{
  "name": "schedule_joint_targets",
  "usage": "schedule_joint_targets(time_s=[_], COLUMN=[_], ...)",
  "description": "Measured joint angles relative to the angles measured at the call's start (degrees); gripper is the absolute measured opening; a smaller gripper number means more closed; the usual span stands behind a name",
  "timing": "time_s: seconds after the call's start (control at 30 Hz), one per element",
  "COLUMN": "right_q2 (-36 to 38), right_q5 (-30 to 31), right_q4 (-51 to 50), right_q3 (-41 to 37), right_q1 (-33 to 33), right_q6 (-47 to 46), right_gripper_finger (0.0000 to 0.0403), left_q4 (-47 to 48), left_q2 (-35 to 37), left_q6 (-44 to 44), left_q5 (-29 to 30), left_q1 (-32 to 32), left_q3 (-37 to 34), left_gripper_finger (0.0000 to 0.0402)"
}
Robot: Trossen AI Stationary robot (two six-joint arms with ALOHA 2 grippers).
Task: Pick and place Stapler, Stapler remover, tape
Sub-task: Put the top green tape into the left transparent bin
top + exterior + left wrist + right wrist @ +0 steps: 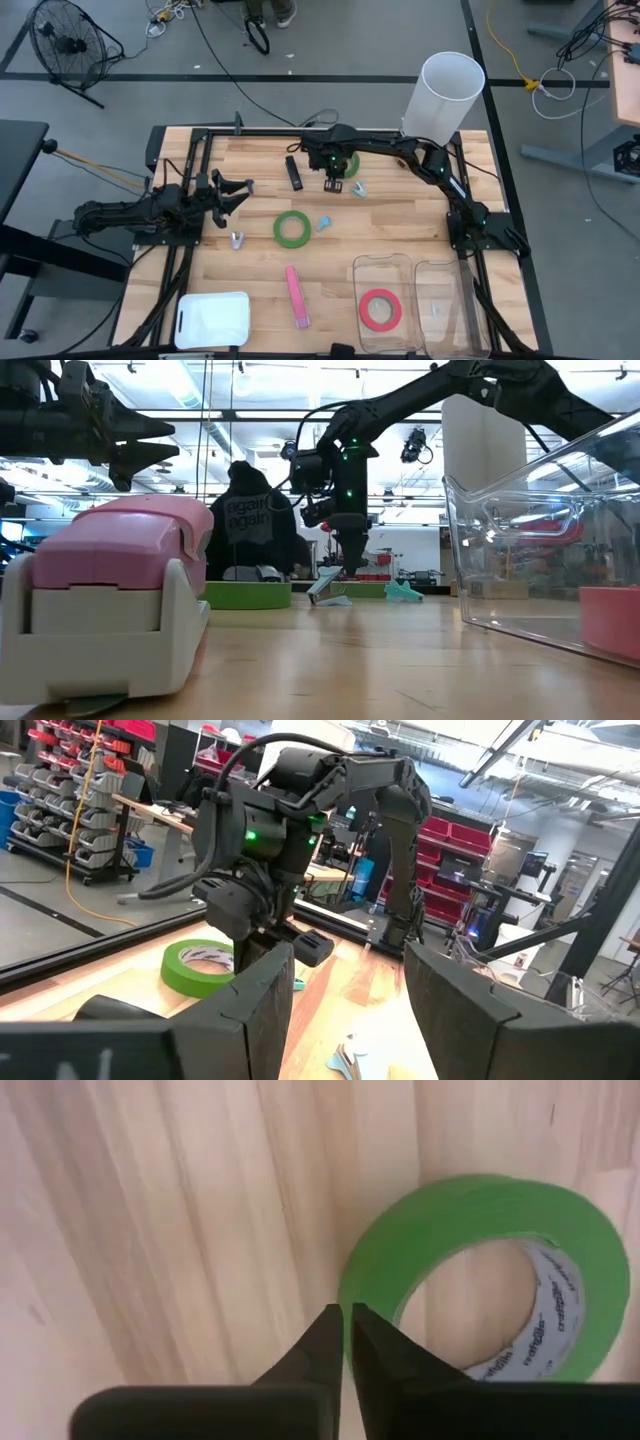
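Note:
My right gripper (335,184) is shut and points down at the table's far middle. In its wrist view (347,1320) the tips stand at the outer rim of a green tape roll (400,1250), which lies flat on the wood (352,165). A second green tape roll (292,228) lies flat at mid table. A red-pink tape roll (380,310) lies in a clear bin (385,262). A pink stapler (297,295) lies near the front and a black stapler (294,172) at the far middle. Small blue staple removers (324,223) (359,188) lie between them. My left gripper (238,190) is open and empty at the left. My right gripper's shut fingertips (330,1325) point down at the outer rim (350,1285) of the far green tape roll. I cannot tell whether they touch it. The roll lies flat on the table.
A second clear bin (450,305) stands beside the first at the front right. A white lid (212,320) lies at the front left. A tall white cylinder (445,95) stands at the far right. A small silver piece (237,239) lies near my left gripper.

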State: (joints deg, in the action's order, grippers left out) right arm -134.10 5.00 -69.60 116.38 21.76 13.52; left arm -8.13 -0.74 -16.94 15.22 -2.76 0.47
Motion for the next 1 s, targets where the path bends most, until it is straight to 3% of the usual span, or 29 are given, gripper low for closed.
schedule_joint_targets(time_s=[0.17,0.43,0.67,0.8,0.93,1.0], right_q2=[0.0,-0.6,-0.2,0.0,0.2,0.6], right_q5=[0.5,2.4,9.3,7.9,8.6,8.5], right_q4=[0.0,1.8,8.1,9.3,7.6,7.1], right_q3=[0.0,-2.6,-9.2,-10.6,-10.7,-10.7], right_q1=[0.6,1.1,1.0,0.7,-0.3,-0.5], right_q6=[-1.0,-0.8,3.0,3.3,4.3,4.9], right_gripper_finger=[0.0069,0.0177,0.0232,0.0198,0.0071,0.0055], left_q4=[0.0,0.0,0.8,0.8,0.8,0.8], left_q2=[0.0,0.0,0.0,0.0,0.0,0.0], left_q6=[0.0,-0.4,-0.3,0.3,1.1,1.1], left_q5=[0.0,-0.1,0.0,0.1,0.2,0.2], left_q1=[0.0,0.0,0.0,0.0,0.0,0.0], left_q3=[0.0,0.0,0.0,0.0,0.0,0.0], left_gripper_finger=[0.0195,0.0195,0.0195,0.0195,0.0195,0.0195])
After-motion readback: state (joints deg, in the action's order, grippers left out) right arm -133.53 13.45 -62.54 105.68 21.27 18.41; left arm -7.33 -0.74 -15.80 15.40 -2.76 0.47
